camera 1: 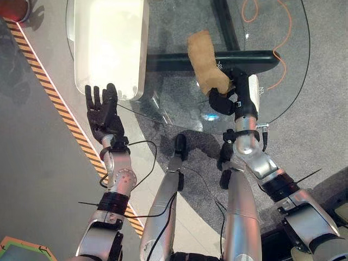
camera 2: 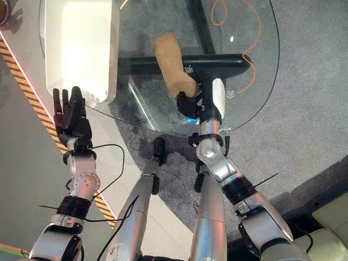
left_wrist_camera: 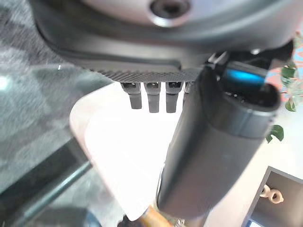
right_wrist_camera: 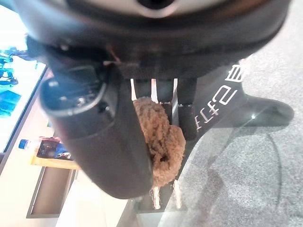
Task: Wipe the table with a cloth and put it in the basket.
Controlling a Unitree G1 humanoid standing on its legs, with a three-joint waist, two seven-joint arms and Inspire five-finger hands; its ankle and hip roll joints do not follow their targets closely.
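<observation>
Below me, a black-and-yellow striped tape runs across the floor from 11 o'clock toward 7 o'clock. 1 orange cable loops over the grey carpet at 1 o'clock. A red object sits at the far 11 o'clock corner. A green mat with an orange edge lies near me at 8 o'clock. Past my right wrist, 1 bottle lies on a shelf.

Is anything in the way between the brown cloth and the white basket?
Nothing visible is. The right hand grips the cloth above the glass table. The basket sits on the same table toward the robot's left, with bare glass between them. The left hand hovers open near the basket's near end.
</observation>
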